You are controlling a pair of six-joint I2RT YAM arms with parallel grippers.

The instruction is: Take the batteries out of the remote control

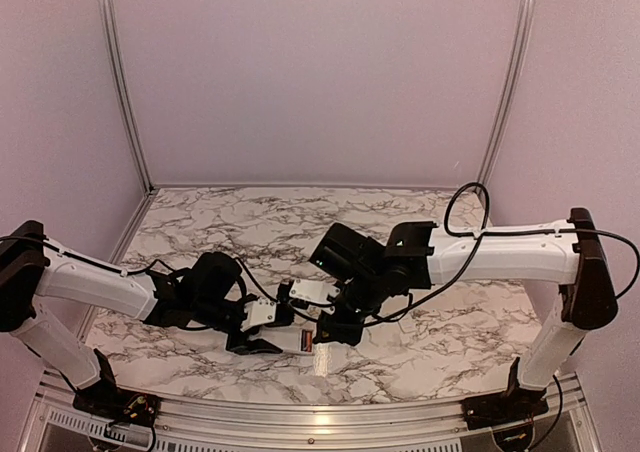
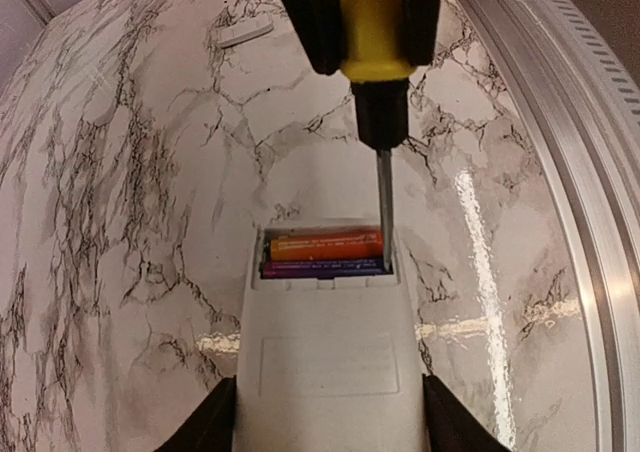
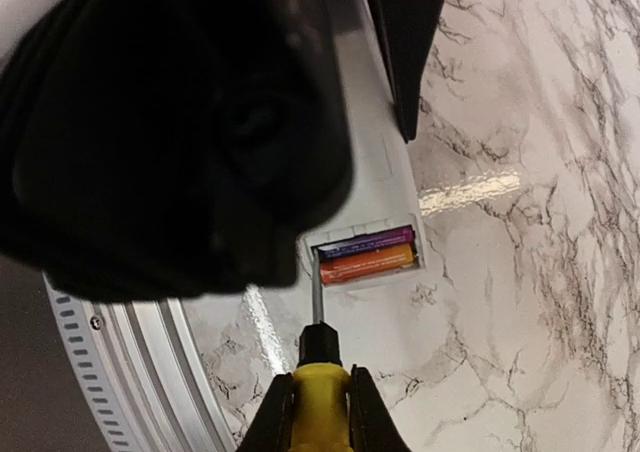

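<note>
The white remote control [image 2: 325,362] is up off the marble table, held at its sides by my left gripper [image 2: 325,427], which is shut on it. Its open compartment holds two batteries side by side, an orange one [image 2: 325,244] and a purple one [image 2: 322,267]. My right gripper [image 3: 320,417] is shut on the yellow-handled screwdriver [image 3: 320,392]. The screwdriver's metal tip [image 2: 384,212] reaches into the compartment at the batteries' end. In the top view both grippers, left [image 1: 262,332] and right [image 1: 335,327], meet over the remote [image 1: 303,342] near the front edge.
A small white cover plate [image 2: 245,32] lies on the marble farther back. The table's metal front rail [image 2: 575,172] runs close beside the remote. The left arm's dark body [image 3: 170,132] blocks much of the right wrist view.
</note>
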